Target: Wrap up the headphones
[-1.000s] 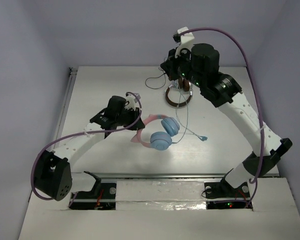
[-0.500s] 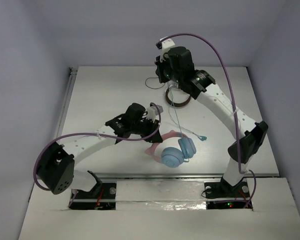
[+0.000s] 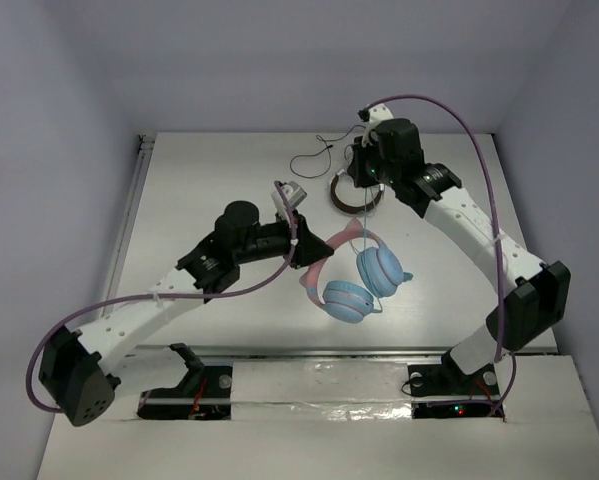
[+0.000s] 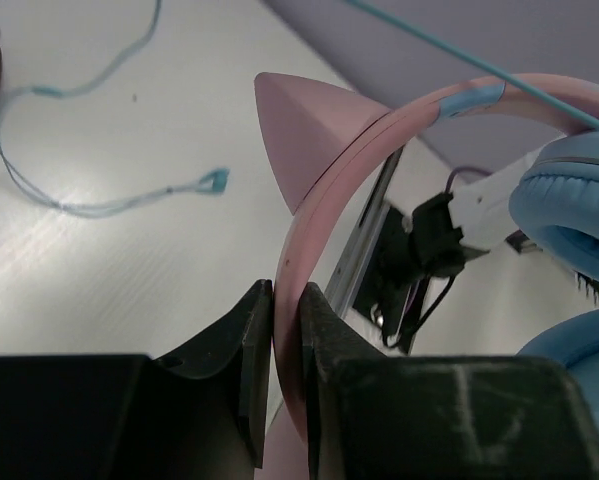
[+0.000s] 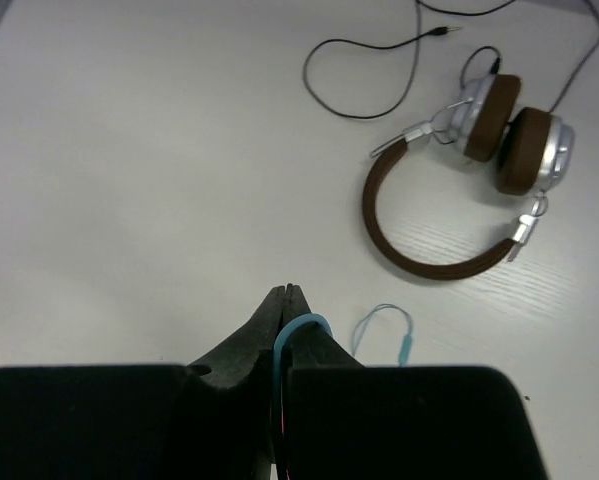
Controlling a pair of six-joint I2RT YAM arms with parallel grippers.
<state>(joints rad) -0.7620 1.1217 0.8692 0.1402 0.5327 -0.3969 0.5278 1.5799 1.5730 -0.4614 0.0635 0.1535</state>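
Note:
The headphones (image 3: 351, 282) have a pink cat-ear headband and light blue ear cups. They hang lifted above the table at centre. My left gripper (image 3: 301, 243) is shut on the pink headband (image 4: 301, 240), just below a cat ear. My right gripper (image 3: 364, 180) is raised at the back and shut on the thin light blue cable (image 5: 297, 328), which runs taut down to the headphones. The cable's free end with its plug (image 5: 404, 345) lies on the table below.
Brown-and-silver headphones (image 3: 355, 192) with a black cable (image 5: 364, 62) lie at the back centre of the white table (image 3: 199, 190), just under my right gripper. They also show in the right wrist view (image 5: 459, 200). The table's front rail (image 3: 309, 352) is near.
My left gripper has lifted and turned the headphones up and to the right. My right gripper has swung right and a little nearer, keeping the cable.

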